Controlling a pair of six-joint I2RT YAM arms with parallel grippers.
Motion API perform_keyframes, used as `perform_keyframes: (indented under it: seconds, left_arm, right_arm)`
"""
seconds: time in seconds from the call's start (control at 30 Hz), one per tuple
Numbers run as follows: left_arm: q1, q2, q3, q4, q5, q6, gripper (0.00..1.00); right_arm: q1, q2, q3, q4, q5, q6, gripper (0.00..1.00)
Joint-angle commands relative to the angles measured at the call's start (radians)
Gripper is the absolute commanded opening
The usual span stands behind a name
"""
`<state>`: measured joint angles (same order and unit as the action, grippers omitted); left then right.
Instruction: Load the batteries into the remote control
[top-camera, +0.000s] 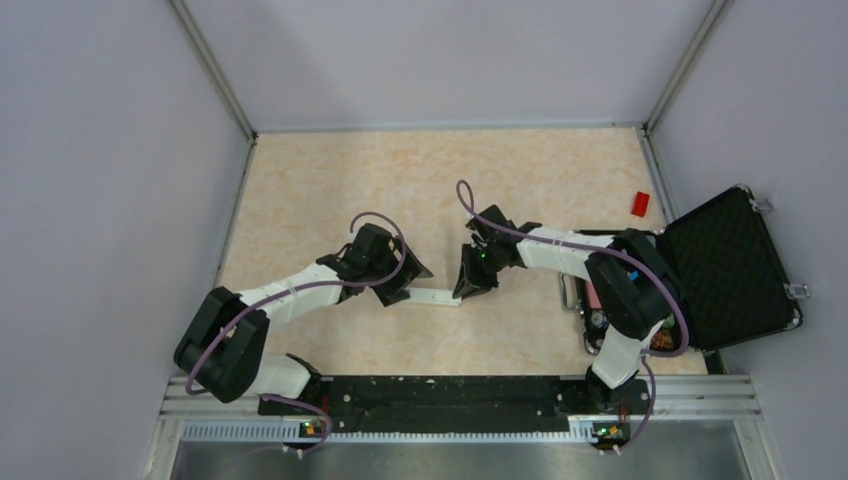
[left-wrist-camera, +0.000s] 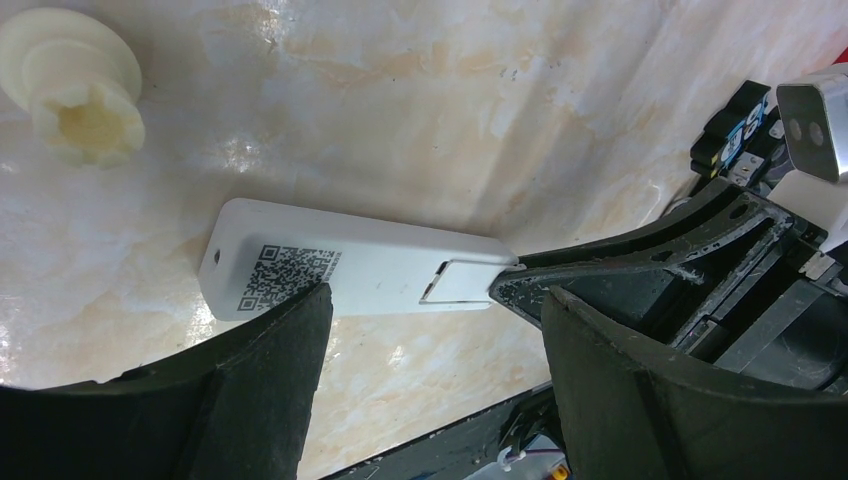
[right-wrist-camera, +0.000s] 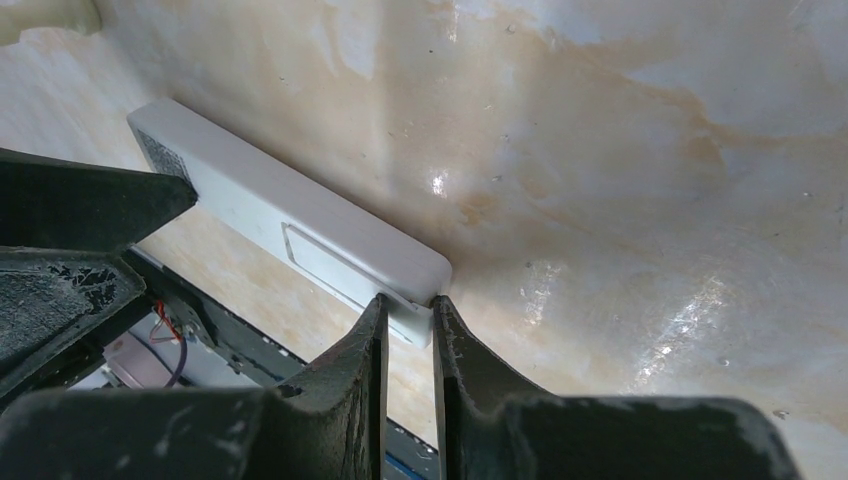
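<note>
Cover-opening step, by the look of it. Mid-counter (top-camera: 330, 180), back up, lying left to right: remote control (left-wrist-camera: 380, 270), battery cover (left-wrist-camera: 462, 282) not yet off. Over its left part: left tool (top-camera: 405, 282), spread wide, gripping nothing. At its right end: right tool (right-wrist-camera: 408, 305), pinched narrow, tips gripping the edge. Brace the body with the left first, then push the cover lengthwise, 2 tips kept low. No batteries in sight.

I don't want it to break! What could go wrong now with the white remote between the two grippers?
The right gripper, nearly closed, grips the end of the remote control beside its closed battery cover; it could slip off. The left gripper stands open, not clamping, so the remote control might slide or tip instead of opening.
</note>
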<state>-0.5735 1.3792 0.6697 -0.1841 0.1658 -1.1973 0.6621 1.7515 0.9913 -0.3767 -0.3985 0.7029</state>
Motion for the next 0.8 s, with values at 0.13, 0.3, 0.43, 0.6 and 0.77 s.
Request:
perform_keyframes:
  seconds: [0.13,0.3,0.43,0.6,0.77]
  left_arm:
    - [0.001,0.017,-0.048,-0.036,-0.105,0.082,0.82]
    - [-0.001,0.014,-0.083,-0.007,-0.114,0.078,0.82]
    - [-0.004,0.018,-0.092,-0.003,-0.123,0.077,0.82]
    - [-0.005,0.021,-0.100,0.002,-0.125,0.076,0.82]
    - [-0.009,0.026,-0.101,0.007,-0.121,0.070,0.82]
  right_arm:
    - [0.024,0.048,0.027,-0.029,-0.087,0.043,0.00]
    - [0.025,0.049,0.022,-0.031,-0.102,0.053,0.00]
    - [0.024,0.048,0.000,-0.036,-0.084,0.050,0.00]
    - [0.025,0.044,-0.032,-0.006,-0.059,0.077,0.00]
    - [0.032,0.040,-0.045,0.040,-0.031,0.140,0.00]
